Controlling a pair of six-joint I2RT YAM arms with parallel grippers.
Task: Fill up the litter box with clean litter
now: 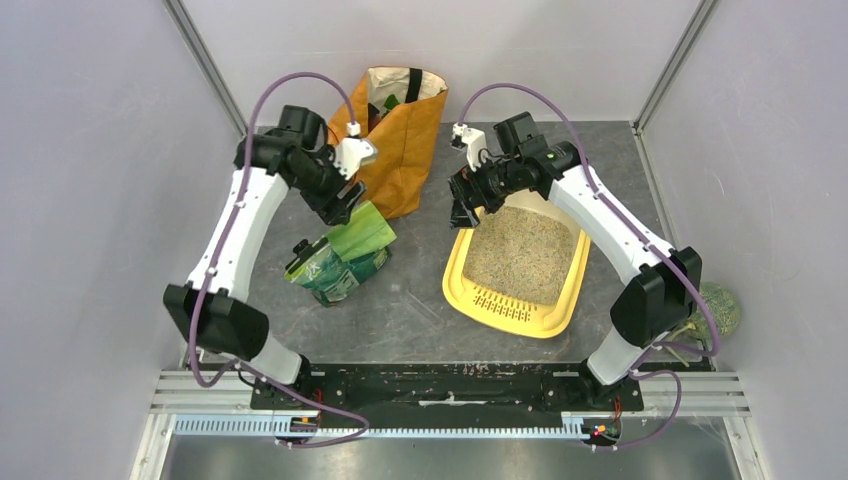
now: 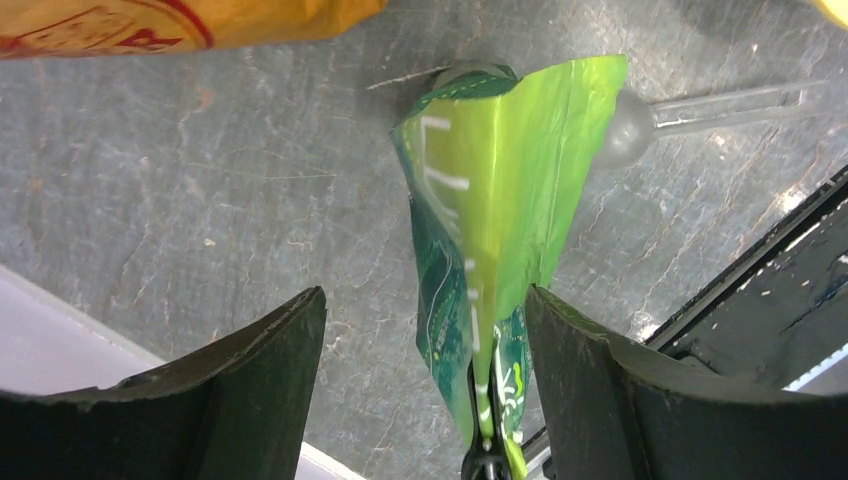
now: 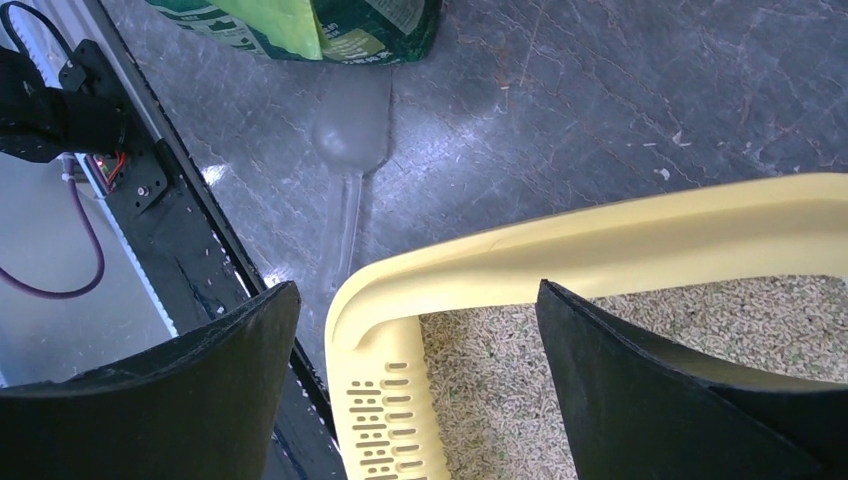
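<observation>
The yellow litter box (image 1: pixel 510 318) lies right of centre, and beige clean litter (image 1: pixel 518 255) covers its floor. A green printed bag (image 1: pixel 345 255) stands left of it with its top folded and held by a black clip (image 2: pixel 487 465). My left gripper (image 1: pixel 345 205) hangs just above that bag. In the left wrist view the gripper (image 2: pixel 425 300) is open, and the bag's top (image 2: pixel 510 170) rises between the fingers, close to the right one, unpinched. My right gripper (image 1: pixel 462 212) hovers open over the box's far left corner. The right wrist view shows the gripper (image 3: pixel 418 295) above the rim (image 3: pixel 600 240) and the litter (image 3: pixel 490 380).
An orange shopping bag (image 1: pixel 405 130) stands at the back between the arms. A clear plastic scoop (image 3: pixel 350 130) lies on the grey table between the green bag (image 3: pixel 330 25) and the box. The black base rail (image 1: pixel 450 385) runs along the near edge. Grey walls close both sides.
</observation>
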